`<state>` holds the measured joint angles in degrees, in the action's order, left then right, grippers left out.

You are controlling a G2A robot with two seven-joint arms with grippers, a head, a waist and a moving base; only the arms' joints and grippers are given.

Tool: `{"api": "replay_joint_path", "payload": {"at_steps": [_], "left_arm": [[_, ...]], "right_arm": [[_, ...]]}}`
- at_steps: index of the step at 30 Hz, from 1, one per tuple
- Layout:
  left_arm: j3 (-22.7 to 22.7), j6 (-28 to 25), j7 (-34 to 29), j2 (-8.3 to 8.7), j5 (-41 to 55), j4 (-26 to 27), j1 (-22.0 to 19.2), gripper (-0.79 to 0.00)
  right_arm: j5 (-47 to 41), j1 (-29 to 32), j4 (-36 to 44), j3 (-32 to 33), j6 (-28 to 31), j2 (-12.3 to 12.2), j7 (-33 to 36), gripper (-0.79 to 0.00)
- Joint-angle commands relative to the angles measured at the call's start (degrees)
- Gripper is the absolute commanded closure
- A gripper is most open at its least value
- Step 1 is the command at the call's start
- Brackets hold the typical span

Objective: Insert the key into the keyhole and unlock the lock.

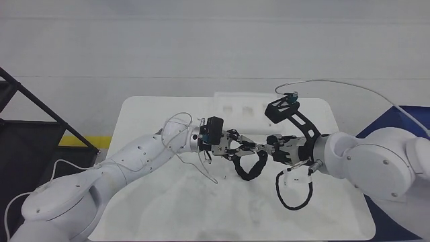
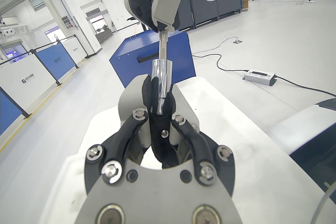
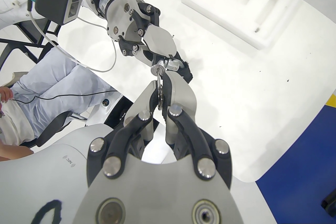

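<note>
Left gripper (image 2: 160, 93): fingers clamped on the lock (image 2: 162, 75), held above the table (image 1: 201, 208) at the centre of the top view.
Right gripper (image 3: 160, 87): fingers clamped on the key (image 2: 163, 45), whose blade enters the lock's end.

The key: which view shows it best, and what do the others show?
The left wrist view: the key shows its blade side on, from the right arm's jaws to the lock. The right wrist view has it mostly hidden between those jaws. The top view shows it too small to judge.
</note>
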<state>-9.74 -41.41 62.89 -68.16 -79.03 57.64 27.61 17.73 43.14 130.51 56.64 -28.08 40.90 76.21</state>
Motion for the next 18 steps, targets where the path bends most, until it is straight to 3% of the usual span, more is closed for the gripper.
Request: {"api": "replay_joint_path", "payload": {"at_steps": [1,18], "left_arm": [[0.00,-0.47,-0.47,-0.01,0.59,0.14,-0.03,0.000],[0.00,-1.97,-1.97,-0.12,0.71,0.93,-0.41,0.000]], "right_arm": [[0.38,-0.46,-0.08,-0.79,-0.09,0.03,-0.09,0.000],[1.67,-4.71,-1.99,-6.94,-1.03,0.22,-1.02,0.000]]}}
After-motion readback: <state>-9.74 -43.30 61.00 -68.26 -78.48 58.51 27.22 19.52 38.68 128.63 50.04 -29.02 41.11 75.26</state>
